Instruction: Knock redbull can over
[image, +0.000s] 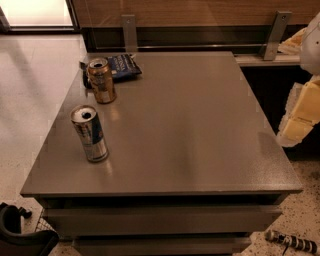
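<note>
Grey bench (200, 130) with a gold-brown can (101, 80) upright near its far left corner — a dark blue snack bag (122, 65) lies just behind it — and wood panelling (200, 12) beyond.

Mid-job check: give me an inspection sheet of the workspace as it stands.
Surface: grey rectangular table top.
Job's things: tall slim blue-and-silver metal redbull can, upright near the left front corner.
Clutter: shorter gold-brown metal can upright behind it; dark blue snack bag lying beyond that.
Grippers: pale cream hand at the picture's right edge, off the table, far from the redbull can.
Cables: nothing seen.
Surroundings: speckled floor; striped rod lying on it, front right.
</note>
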